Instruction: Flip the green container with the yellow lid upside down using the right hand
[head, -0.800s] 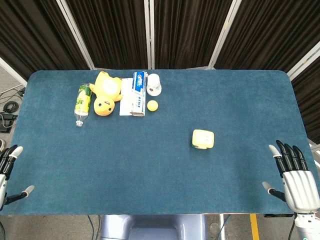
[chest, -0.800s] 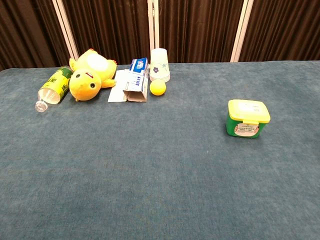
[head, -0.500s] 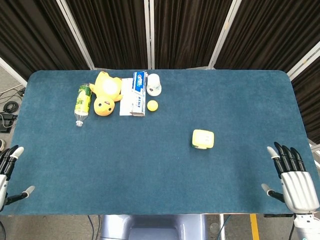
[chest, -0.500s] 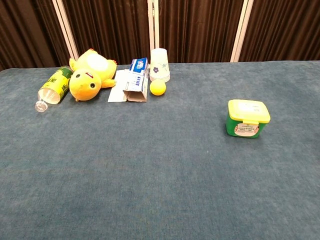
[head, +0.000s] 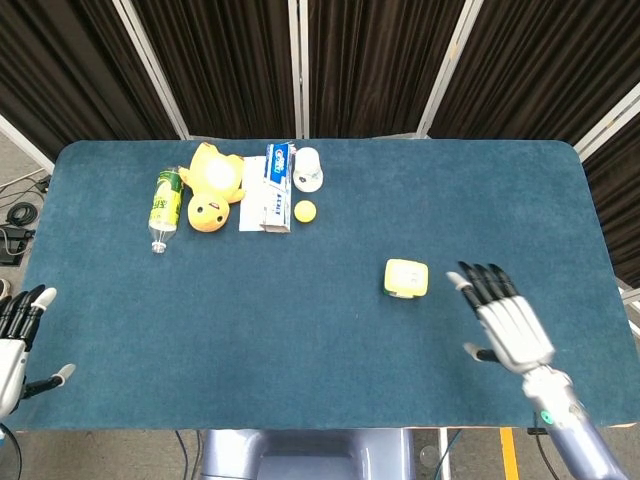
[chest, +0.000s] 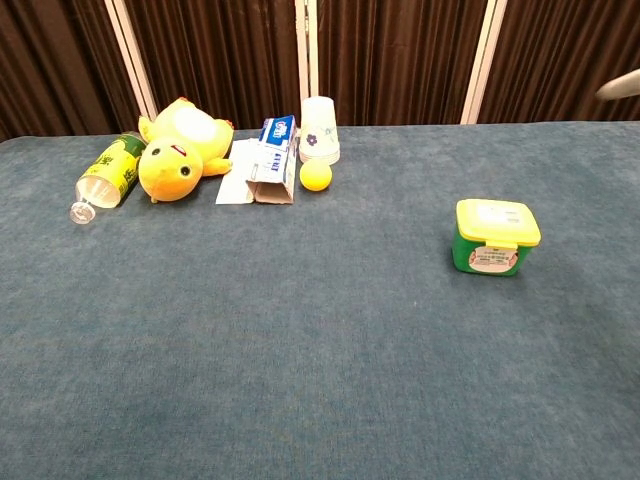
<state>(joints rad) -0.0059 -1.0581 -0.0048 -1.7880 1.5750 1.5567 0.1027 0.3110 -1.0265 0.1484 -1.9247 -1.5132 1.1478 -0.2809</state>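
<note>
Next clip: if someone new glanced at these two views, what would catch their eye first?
Probably the right hand, open with fingers spread above the blue table, just right of the green container with the yellow lid, which stands upright and alone. Next, the cluster at the far left: a yellow plush toy lying beside a bottle on its side, a box, a cup and a small ball.

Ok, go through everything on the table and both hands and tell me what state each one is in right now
Green container with yellow lid: upright, lid on top, untouched.
Right hand: open, fingers spread, beside the container, not touching it.
Left hand: open, at the table's near left edge.
Clear plastic bottle with green label: lying on its side.
Yellow plush duck: lying down.
Blue and white toothpaste box: lying flat.
White paper cup: upside down.
Small yellow ball: resting by the cup.
</note>
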